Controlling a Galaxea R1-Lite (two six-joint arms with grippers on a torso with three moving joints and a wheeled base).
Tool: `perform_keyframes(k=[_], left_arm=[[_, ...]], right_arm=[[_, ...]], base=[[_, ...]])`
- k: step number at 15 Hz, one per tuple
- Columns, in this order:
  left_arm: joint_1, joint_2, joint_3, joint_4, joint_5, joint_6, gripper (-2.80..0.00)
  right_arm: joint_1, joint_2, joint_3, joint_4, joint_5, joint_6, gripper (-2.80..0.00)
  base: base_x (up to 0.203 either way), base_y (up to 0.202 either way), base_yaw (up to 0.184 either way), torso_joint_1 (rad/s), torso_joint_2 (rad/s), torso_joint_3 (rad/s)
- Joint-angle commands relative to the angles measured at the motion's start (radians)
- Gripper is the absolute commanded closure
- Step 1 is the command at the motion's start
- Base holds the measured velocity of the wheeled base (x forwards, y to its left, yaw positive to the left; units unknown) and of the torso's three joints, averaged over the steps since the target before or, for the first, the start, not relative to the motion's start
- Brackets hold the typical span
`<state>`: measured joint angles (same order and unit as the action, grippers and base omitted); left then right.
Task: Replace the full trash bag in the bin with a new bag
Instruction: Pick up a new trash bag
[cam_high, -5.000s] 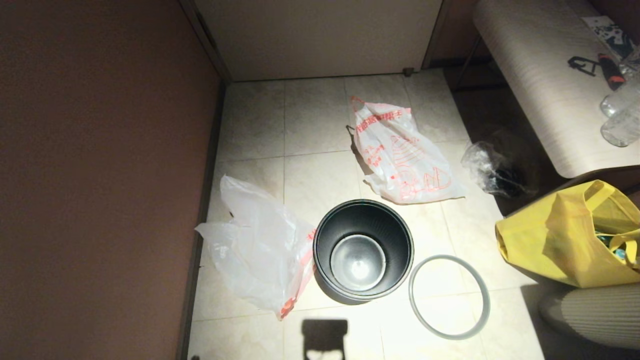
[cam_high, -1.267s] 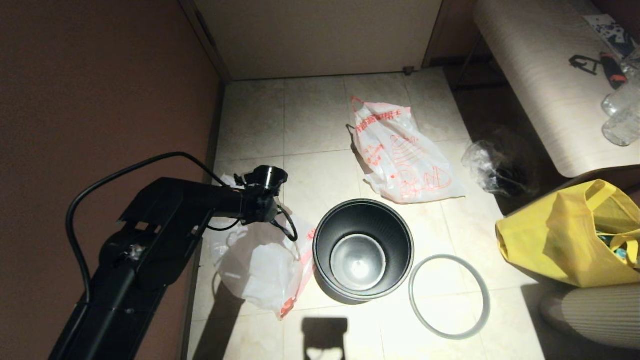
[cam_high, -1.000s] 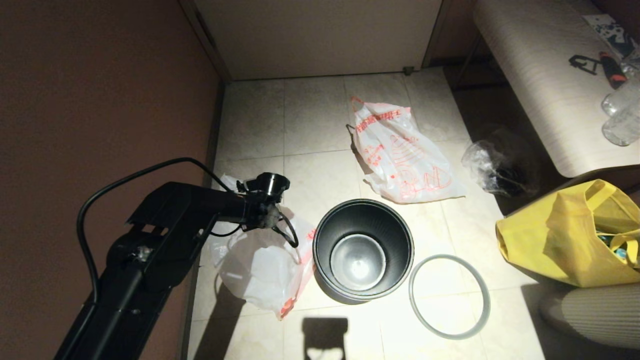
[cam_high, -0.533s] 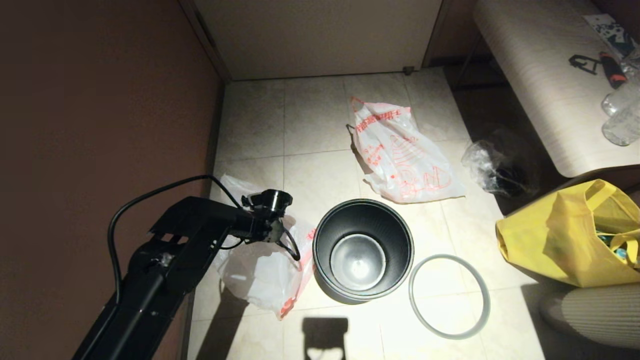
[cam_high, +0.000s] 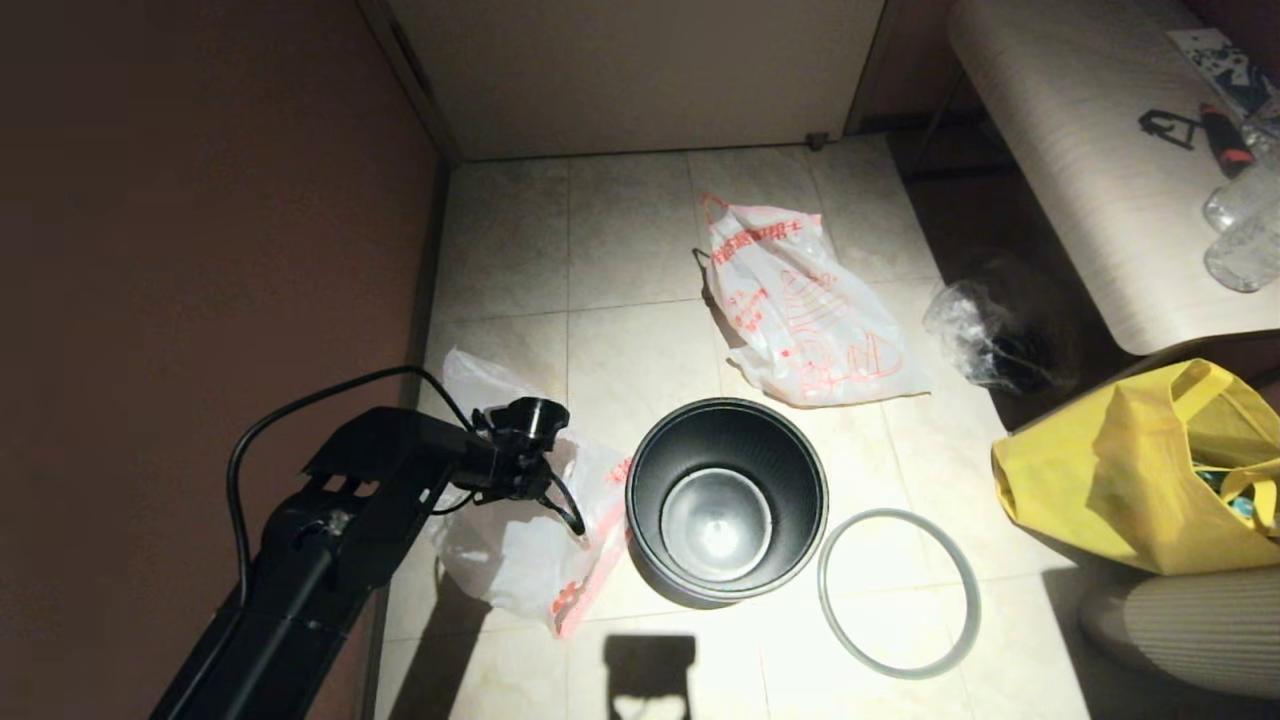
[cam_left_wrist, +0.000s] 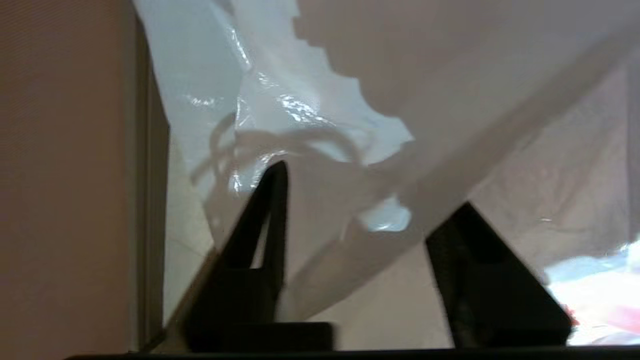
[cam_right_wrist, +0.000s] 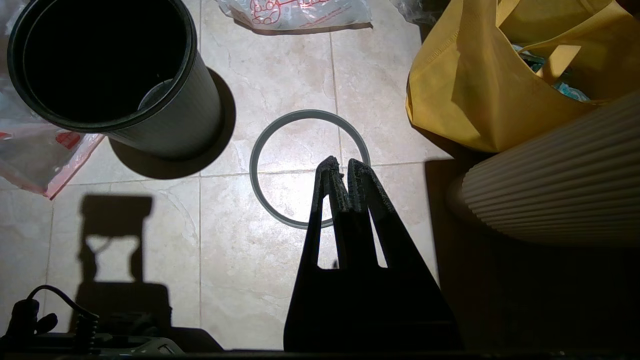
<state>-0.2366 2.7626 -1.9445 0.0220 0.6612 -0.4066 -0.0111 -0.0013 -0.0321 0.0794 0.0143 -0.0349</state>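
Note:
The new bag (cam_high: 505, 545), cloudy white with red-orange edges, lies crumpled on the floor tiles left of the bin (cam_high: 725, 500). My left arm's wrist (cam_high: 515, 450) hangs over it. In the left wrist view my left gripper (cam_left_wrist: 372, 185) is open, with a fold of the new bag (cam_left_wrist: 350, 210) between its spread fingers. The black bin (cam_right_wrist: 105, 70) stands upright with no bag in it, and its grey hoop (cam_high: 897, 593) lies flat to its right. The full trash bag (cam_high: 800, 310) lies behind the bin. My right gripper (cam_right_wrist: 345, 167) is shut above the hoop (cam_right_wrist: 257, 150).
A brown wall (cam_high: 200, 250) runs close along the left of the new bag. A yellow tote (cam_high: 1130, 470) stands at the right, with a ribbed beige object (cam_high: 1190, 625) below it. A small clear bag (cam_high: 975, 335) lies under a pale bench (cam_high: 1100, 150).
My left arm has reached out and dropped lower over the new bag. Its jaws have narrowed, and the bag's near red corner has shifted a little.

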Motion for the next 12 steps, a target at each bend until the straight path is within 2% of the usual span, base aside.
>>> perform_keyframes(k=[1, 2, 4, 7, 12], left_arm=[[0.0, -0.003, 0.017, 0.009, 0.021, -0.01, 0.0], [-0.001, -0.015, 0.038, 0.017, 0.023, -0.008, 0.0], [-0.015, -0.063, 0.099, 0.11, 0.024, -0.028, 0.0], [-0.044, -0.201, 0.205, 0.235, 0.024, -0.144, 0.0], [-0.111, -0.561, 0.508, 0.42, 0.023, -0.227, 0.0]], right_arm=[[0.0, 0.0, 0.0, 0.001, 0.001, 0.0, 0.0], [0.0, 0.0, 0.0, 0.0, 0.0, 0.0, 0.0], [0.0, 0.0, 0.0, 0.001, 0.0, 0.0, 0.0], [0.0, 0.0, 0.0, 0.0, 0.001, 0.0, 0.0], [-0.001, 0.0, 0.0, 0.0, 0.0, 0.0, 0.0]], base=[[0.0, 0.0, 0.0, 0.0, 0.0, 0.0], [0.0, 0.0, 0.0, 0.0, 0.0, 0.0], [0.0, 0.0, 0.0, 0.0, 0.0, 0.0], [0.0, 0.0, 0.0, 0.0, 0.0, 0.0], [0.0, 0.0, 0.0, 0.0, 0.0, 0.0]])
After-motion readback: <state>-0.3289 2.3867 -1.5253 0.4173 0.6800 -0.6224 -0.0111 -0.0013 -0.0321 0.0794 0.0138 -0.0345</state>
